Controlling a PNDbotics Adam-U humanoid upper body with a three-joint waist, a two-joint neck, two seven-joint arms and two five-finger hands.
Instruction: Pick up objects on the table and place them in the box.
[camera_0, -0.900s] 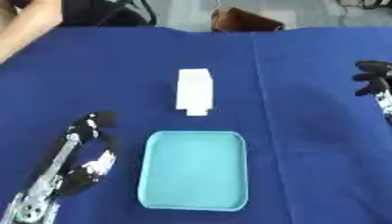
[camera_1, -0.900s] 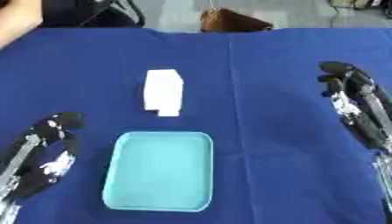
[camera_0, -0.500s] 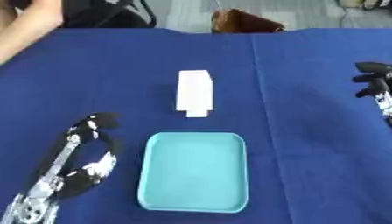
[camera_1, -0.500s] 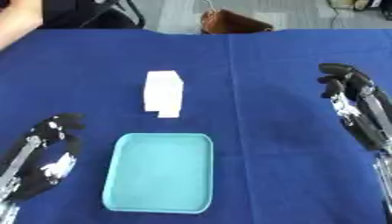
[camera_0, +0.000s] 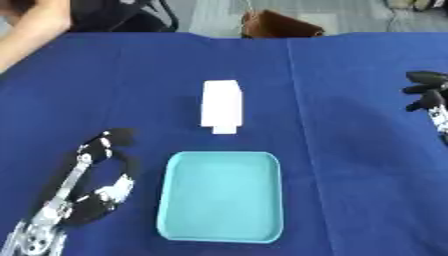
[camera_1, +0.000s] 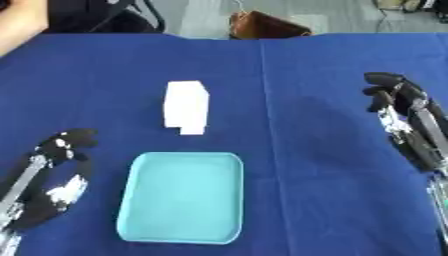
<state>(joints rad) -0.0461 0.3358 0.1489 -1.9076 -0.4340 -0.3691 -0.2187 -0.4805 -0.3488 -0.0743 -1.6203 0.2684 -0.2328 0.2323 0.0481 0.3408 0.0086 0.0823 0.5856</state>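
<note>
On blue cloth (camera_0: 350, 165), smooth teal tray (camera_0: 222, 196), boxy white object (camera_0: 220, 104), perhaps cardboard; both hands (camera_0: 92, 187) (camera_1: 404, 117) relaxed, empty.

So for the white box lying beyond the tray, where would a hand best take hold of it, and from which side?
Across its long sides near the middle, coming down from above. The white box lies flat on the blue cloth, its long axis pointing away from the robot, nothing touching it, so both long sides are free. A small tab sticks out toward the tray; avoid pinching there. The left hand looks nearer than the right hand.
</note>
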